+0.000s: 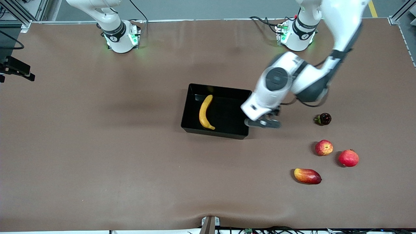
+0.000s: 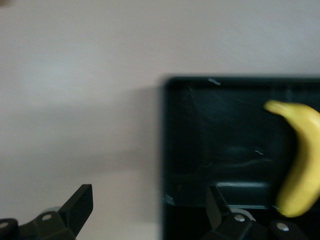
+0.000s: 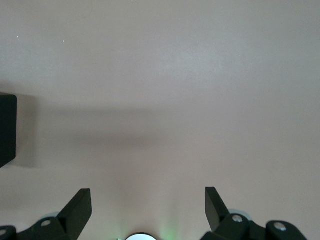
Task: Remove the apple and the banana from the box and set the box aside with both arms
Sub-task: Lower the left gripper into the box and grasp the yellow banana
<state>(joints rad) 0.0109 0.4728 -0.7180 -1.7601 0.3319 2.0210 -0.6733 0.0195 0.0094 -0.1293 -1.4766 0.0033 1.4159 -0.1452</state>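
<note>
The black bin (image 1: 227, 110) sits mid-table with the yellow banana (image 1: 205, 112) lying in it. In the left wrist view the bin (image 2: 215, 130) and banana (image 2: 302, 160) also show. My left gripper (image 1: 263, 123) is open and empty over the bin's wall at the left arm's end; its jaws (image 2: 150, 189) straddle that wall. The apple (image 1: 324, 147) lies on the table toward the left arm's end, nearer the front camera than the bin. My right gripper (image 3: 148, 192) is open and empty, held over bare table by its own base; it is at the left edge of the front view.
A larger all-red round fruit (image 1: 348, 158) lies beside the apple, and a mango (image 1: 307, 175) lies nearer the front camera. A small dark fruit (image 1: 323, 119) lies beside the left gripper. A black object (image 3: 7, 130) shows at the edge of the right wrist view.
</note>
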